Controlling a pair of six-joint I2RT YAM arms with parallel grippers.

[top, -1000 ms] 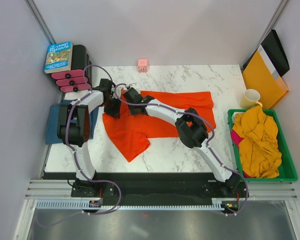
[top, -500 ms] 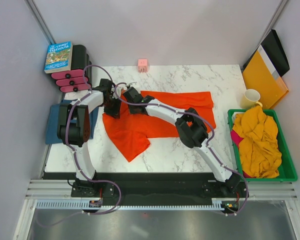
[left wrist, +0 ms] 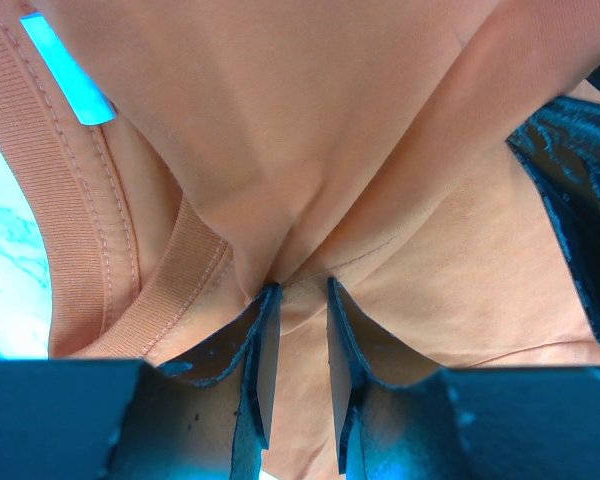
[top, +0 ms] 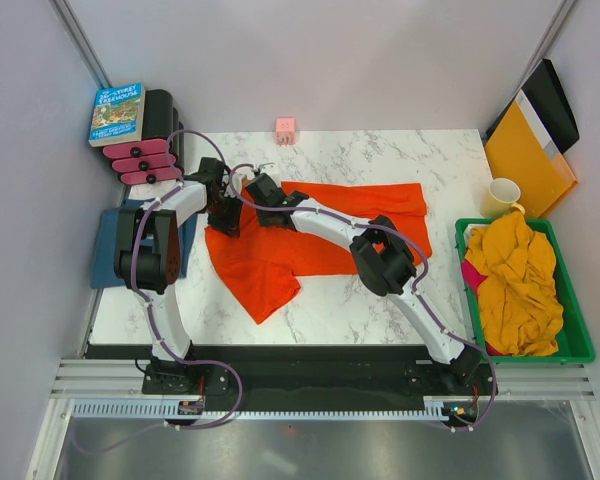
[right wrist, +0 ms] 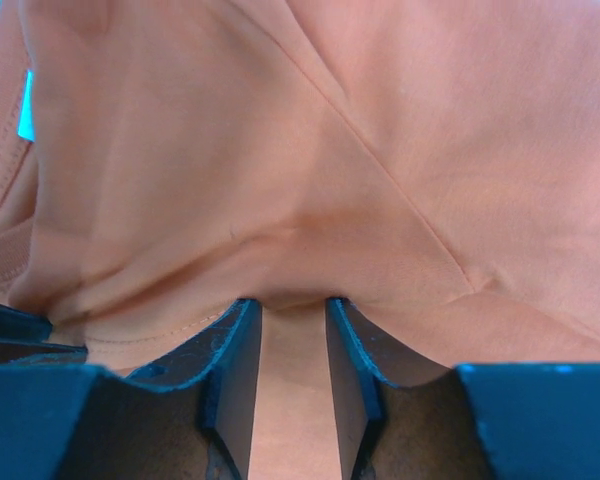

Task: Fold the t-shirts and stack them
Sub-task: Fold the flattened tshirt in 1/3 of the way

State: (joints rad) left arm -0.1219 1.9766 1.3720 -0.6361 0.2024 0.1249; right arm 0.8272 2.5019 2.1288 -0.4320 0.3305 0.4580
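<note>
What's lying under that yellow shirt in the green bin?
A sliver of pink fabric peeks out beneath the mustard-yellow t-shirt along the green bin's left wall. Anything else underneath is covered.

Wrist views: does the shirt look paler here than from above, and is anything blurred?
Top view: even light, sharp, orange-red shirt saturated. Left wrist view: shirt washed to peach, left pincer tinted blue, stitching sharp. Right wrist view: same cast on the right pincer, seams sharp.
</note>
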